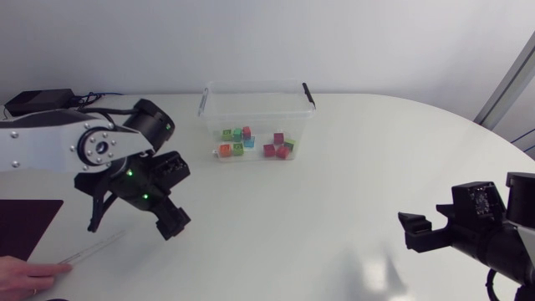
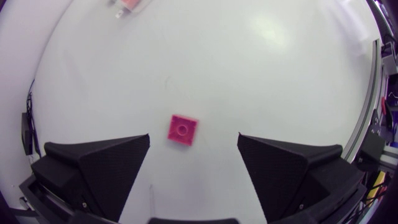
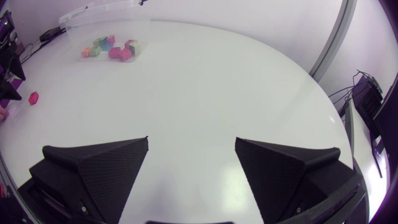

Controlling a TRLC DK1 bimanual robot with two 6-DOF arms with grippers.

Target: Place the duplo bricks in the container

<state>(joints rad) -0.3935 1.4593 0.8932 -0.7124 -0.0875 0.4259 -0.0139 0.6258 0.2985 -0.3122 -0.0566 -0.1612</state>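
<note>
Left end effector [image 2: 193, 135] hangs over the bench [image 2: 261, 68] with its two fingers wide apart, holding nothing. One pink duplo brick [image 2: 183, 130] lies flat under it, between the fingers, not touching them. I think the brick is light, hard and a bit slippery, and it will not squash. Best to pinch its two flat sides, low down. The container [image 1: 256, 85] is well apart from the end effector.

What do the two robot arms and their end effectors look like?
The left arm has a silver-grey link, black joints, a round metal joint cover and small green lights. The right arm shows black parts and a bit of silver-grey link. The left end effector and the right end effector each have two broad, matte black, wedge-shaped fingers.
</note>
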